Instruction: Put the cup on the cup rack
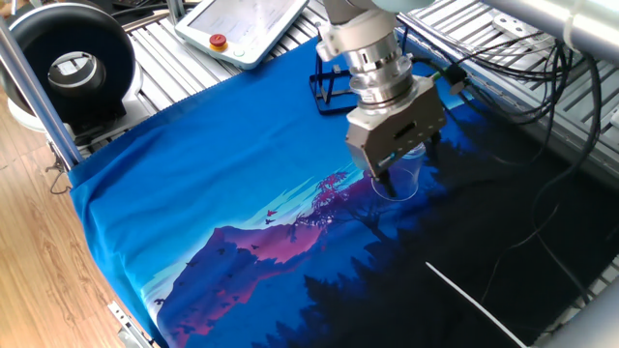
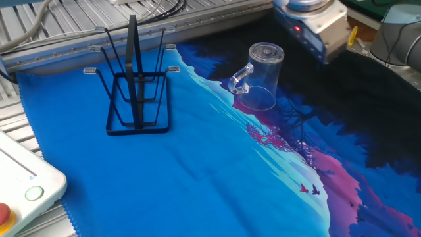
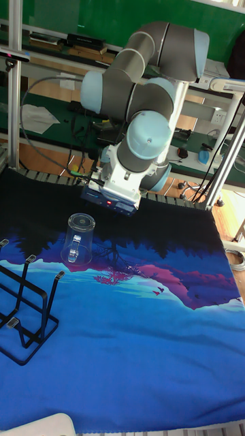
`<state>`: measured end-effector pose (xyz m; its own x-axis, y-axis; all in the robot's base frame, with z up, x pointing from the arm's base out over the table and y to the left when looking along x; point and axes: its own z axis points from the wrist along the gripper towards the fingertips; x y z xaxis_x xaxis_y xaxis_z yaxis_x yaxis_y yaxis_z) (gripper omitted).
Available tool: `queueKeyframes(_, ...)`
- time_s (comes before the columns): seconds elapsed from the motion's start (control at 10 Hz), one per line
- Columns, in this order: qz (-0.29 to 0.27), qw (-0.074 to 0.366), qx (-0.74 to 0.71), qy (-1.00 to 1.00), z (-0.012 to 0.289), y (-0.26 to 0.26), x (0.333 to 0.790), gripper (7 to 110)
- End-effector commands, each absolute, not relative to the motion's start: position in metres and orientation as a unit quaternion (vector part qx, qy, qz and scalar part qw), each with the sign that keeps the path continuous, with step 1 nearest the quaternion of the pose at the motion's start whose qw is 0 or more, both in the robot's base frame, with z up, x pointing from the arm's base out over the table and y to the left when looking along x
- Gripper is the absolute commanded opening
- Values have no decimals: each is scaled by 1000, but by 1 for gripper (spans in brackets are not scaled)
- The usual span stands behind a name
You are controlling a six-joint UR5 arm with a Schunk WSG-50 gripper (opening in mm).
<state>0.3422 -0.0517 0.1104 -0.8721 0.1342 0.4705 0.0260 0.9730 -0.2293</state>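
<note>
Cup (image 2: 261, 78) upside down on cloth (image 2: 197, 171) — apart from rack (image 2: 135, 95).

On the printed cloth (image 2: 197, 171), the cup (image 2: 262, 76) upside down, handle towards the cup rack (image 2: 136, 92), well apart from it. Above and just beside the cup, the gripper (image 1: 404, 162). Past the cloth's edge, near the rack, a pendant (image 1: 247, 24).

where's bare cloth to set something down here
The widest bare patch is the blue cloth between the cup rack, the white pendant and the cup. It is crowded around the cup, where the gripper hangs close by.
</note>
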Motion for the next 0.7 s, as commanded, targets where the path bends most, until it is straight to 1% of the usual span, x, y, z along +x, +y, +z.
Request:
queueKeyframes(0.0, 113, 231, -7, -966, 94, -82, 345, 7)
queueKeyframes(0.2, 111, 210, -1, -971, 77, -89, 356, 7)
queueKeyframes(0.4, 111, 180, -4, -977, 70, -88, 371, 7)
queueKeyframes(0.5, 102, 172, -5, -980, 69, -84, 374, 7)
queueKeyframes(0.6, 80, 159, -4, -984, 70, -71, 379, 7)
